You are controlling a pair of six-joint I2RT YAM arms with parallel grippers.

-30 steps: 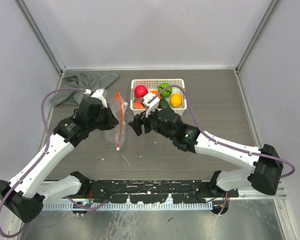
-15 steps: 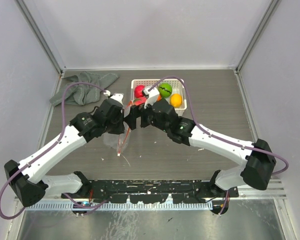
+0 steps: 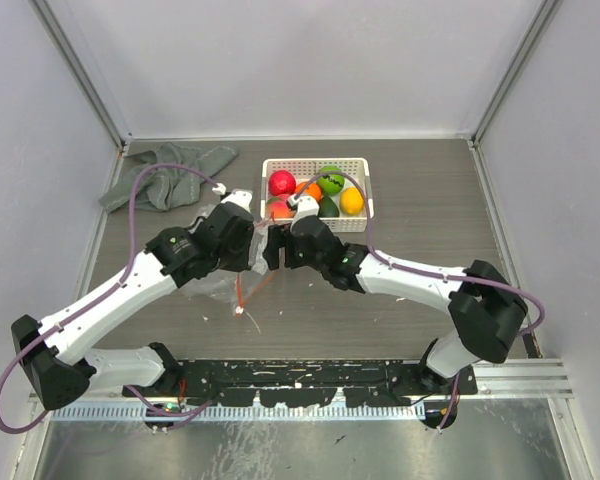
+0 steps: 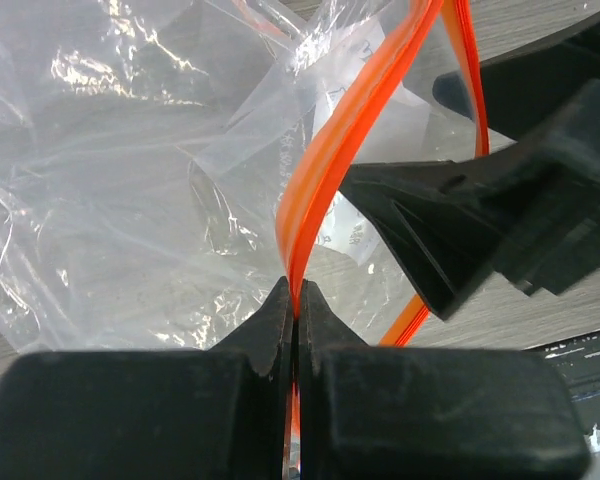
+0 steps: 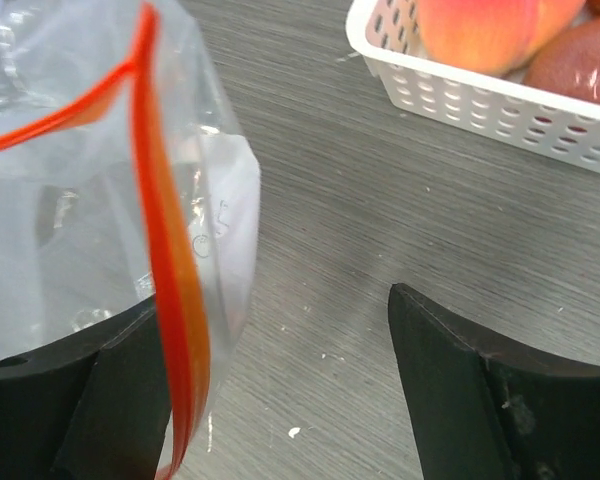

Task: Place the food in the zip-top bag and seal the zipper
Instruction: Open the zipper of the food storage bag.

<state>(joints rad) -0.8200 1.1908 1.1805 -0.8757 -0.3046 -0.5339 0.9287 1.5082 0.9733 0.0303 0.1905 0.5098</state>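
Left gripper (image 4: 296, 300): jaws pressed fully together, pinching the zipper (image 4: 325, 190) of the zip-top bag (image 4: 120, 200). The orange-red strip rises out of the pinch and curves away up the left wrist view. Crumpled clear film spreads to the left of it.

Right gripper (image 5: 275, 300): jaws spread wide, holding nothing. The other run of the orange-red strip crosses the inner edge of one finger, the one at picture-left in the right wrist view. I cannot tell if strip and finger actually touch. Bare table (image 5: 330, 200) shows between the two fingers. The bag mouth is parted, and its two strips converge toward the top of that view.

Top view: both grippers meet nose to nose at mid-table, just in front of the white lattice basket (image 3: 315, 162). The bag sits under and between them, its film trailing toward the near-left. One end of the strip hangs down toward the near edge.

Toy fruits (image 3: 282, 182): all in the basket, none in the bag.
- Red at the far-left corner, with green (image 3: 330, 183) to its right.
- Orange between those two, and yellow (image 3: 352, 201) at the near-right.
- A peach one and a dark one along the near wall, partly covered by the right wrist and its cable.

A grey cloth (image 3: 165, 168) is bunched at the far-left corner of the table, well apart from the bag.
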